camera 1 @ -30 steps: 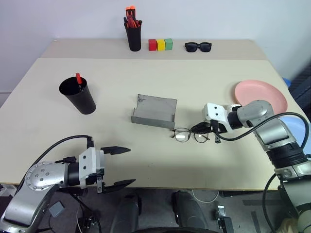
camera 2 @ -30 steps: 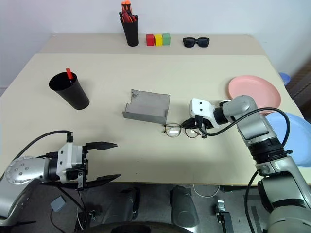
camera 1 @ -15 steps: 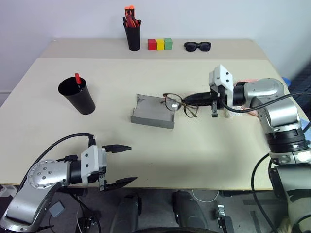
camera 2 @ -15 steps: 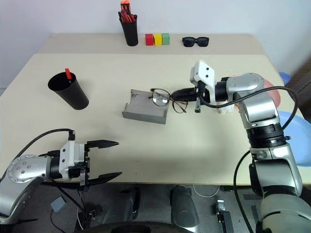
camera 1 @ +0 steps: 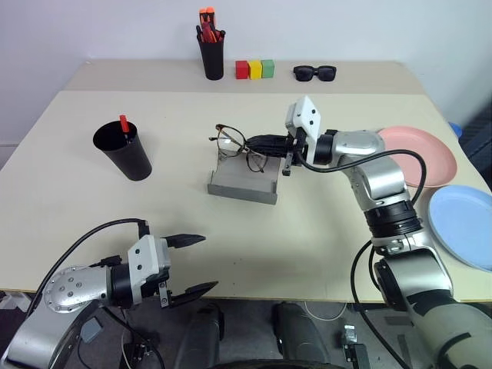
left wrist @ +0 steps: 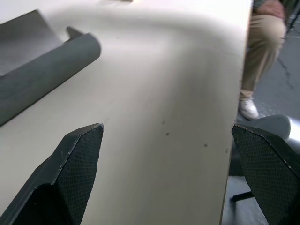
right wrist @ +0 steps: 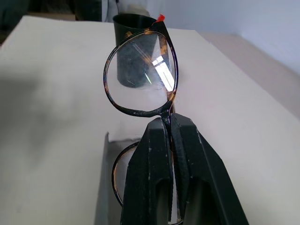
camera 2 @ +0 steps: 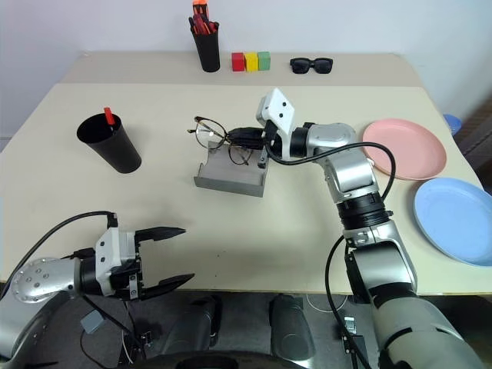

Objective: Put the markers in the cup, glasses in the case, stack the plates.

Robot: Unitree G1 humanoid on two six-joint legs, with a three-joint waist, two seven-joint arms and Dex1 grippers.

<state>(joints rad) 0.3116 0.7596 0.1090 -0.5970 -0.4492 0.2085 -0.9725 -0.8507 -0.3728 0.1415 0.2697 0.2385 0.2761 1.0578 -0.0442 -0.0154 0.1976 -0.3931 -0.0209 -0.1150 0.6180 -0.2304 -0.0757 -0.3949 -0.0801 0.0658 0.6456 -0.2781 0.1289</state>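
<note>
Flanking the case (camera 1: 243, 183): cup (camera 1: 124, 152), plates (camera 1: 419, 155), nothing blocking it.

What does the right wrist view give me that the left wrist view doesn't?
Right wrist view: the right gripper shut on the bridge of the glasses, held above the table, with the cup and a red marker tip behind the lens. Left wrist view: the left gripper open over bare tabletop near the edge, and a person's leg beyond it. Both share the table and part of the grey case.
</note>
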